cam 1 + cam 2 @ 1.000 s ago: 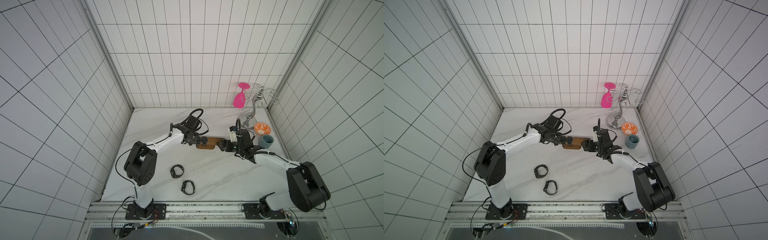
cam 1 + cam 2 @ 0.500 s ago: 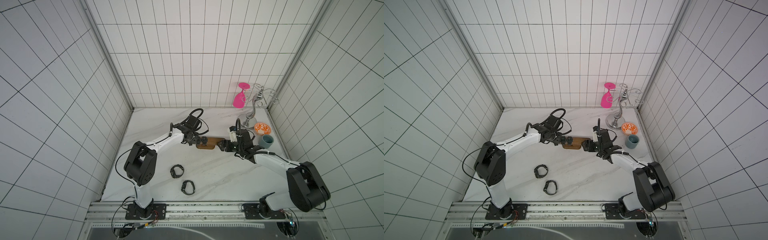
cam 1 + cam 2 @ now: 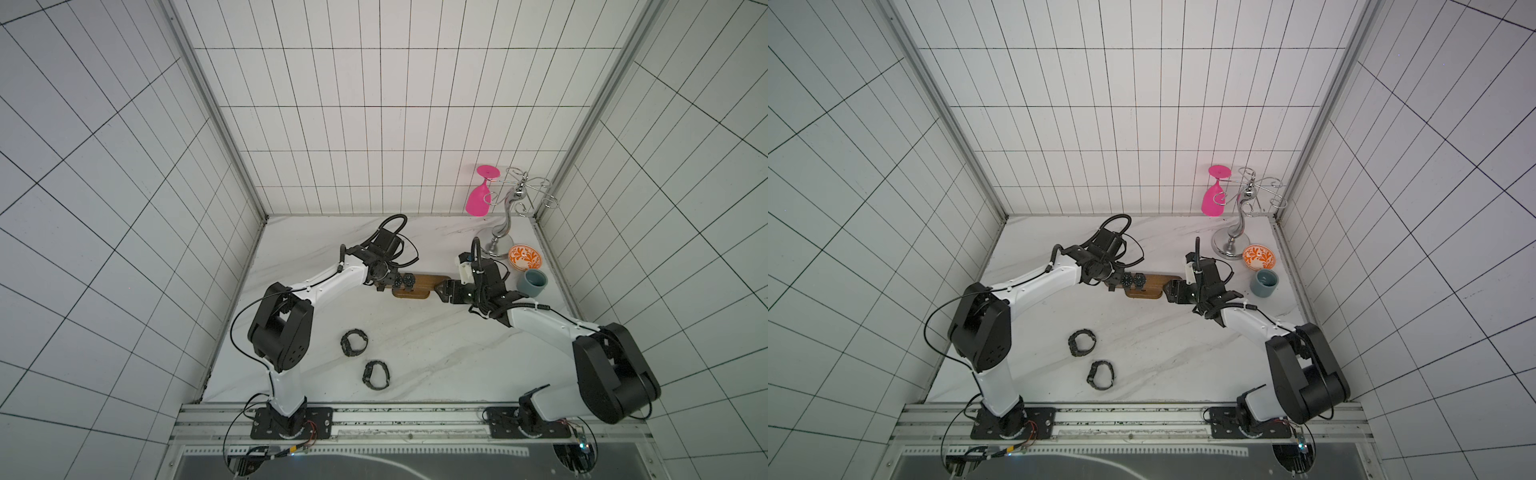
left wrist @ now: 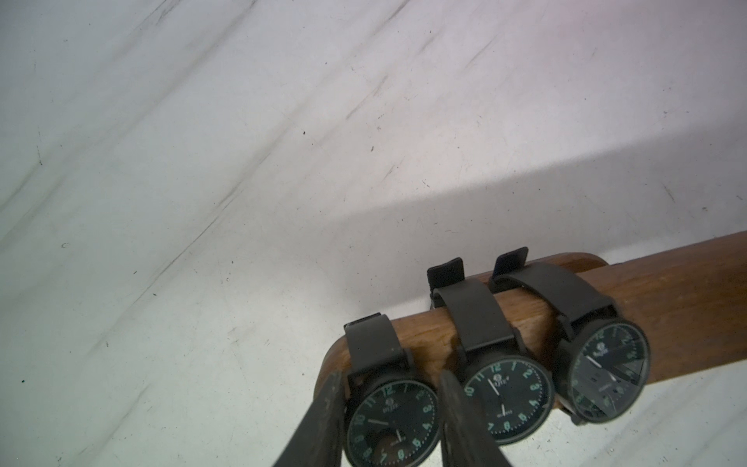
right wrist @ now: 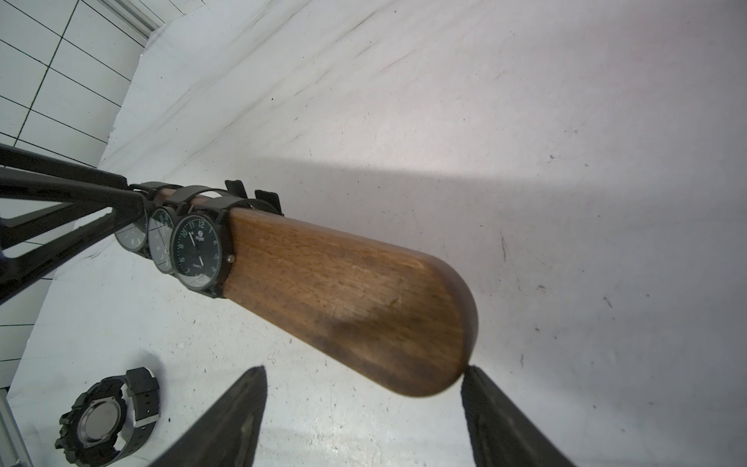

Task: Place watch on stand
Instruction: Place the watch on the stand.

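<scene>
While the left gripper (image 4: pixel 390 380) pinches the case of the end watch (image 4: pixel 392 420), that watch sits looped around the left end of the stand (image 4: pixel 667 307). One finger (image 4: pixel 323 420) lies on the watch's outer side. The other finger fills the gap toward the middle watch (image 4: pixel 507 400). The third watch (image 4: pixel 606 372) sits just beside the middle one, farther along the bar. All three straps wrap over the wood.

In both top views the stand (image 3: pixel 430 279) rests in the far half of the bench (image 3: pixel 436 345), roughly midway between the left and right edges. Its bar runs parallel to the far edge.

The right gripper (image 5: pixel 364 371) is positioned at the bare right end of the bar with its jaws spread wide. One finger (image 5: pixel 505 416) meets the rim of the rounded end at its tip, as seen from the wrist. The other finger (image 5: pixel 230 416) stands clear of the wood.

The first loose watch (image 3: pixel 354 343) and the second loose watch (image 3: pixel 376 375) lie looped on the bench toward the front edge, left of centre, near each other but apart.

At the far right corner stands a chrome wire rack (image 3: pixel 505 232) with a pink glass (image 3: pixel 478 199) hanging upside down. An orange patterned bowl (image 3: pixel 525 257) sits just beside the rack's foot. A grey-blue cup (image 3: pixel 532 283) stands near the bowl, along the right edge.
</scene>
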Motion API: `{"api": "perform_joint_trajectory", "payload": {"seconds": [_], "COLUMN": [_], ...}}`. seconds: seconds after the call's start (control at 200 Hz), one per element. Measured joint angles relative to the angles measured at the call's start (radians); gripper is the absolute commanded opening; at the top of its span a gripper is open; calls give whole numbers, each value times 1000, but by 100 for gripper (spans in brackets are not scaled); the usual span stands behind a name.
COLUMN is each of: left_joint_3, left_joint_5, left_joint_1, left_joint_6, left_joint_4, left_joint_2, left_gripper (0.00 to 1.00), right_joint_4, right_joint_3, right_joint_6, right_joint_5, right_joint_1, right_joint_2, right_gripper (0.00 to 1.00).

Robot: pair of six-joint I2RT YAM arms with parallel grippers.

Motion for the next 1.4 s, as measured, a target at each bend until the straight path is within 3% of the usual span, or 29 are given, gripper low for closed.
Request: {"api": "perform_joint_trajectory", "payload": {"seconds": [0.32,0.56,0.979,1.164,1.404], "left_joint_3": [4,5,18,21,35], "left_joint_5": [16,32,43,47,55], "left_joint_1": [-9,-25,-26,-26,-26], "left_joint_6": [14,25,28,31,31], "left_joint_4": [-10,-12,-11,-10,3], "left_joint_2": [2,2,1,1,1], "left_gripper": [50,53,49,39,37], "right_joint_4": [-3,-4,-6,-6,-6], "right_joint_3": [32,37,46,46,46], "right_joint_6": [-2,-9,-16,-17,-20], "right_joint_5": [3,6,21,21,23], "right_joint_1": [0,0,5,5,5], "right_joint_2": [22,38,48,49,49], "right_gripper": [84,78,77,77,77]}}
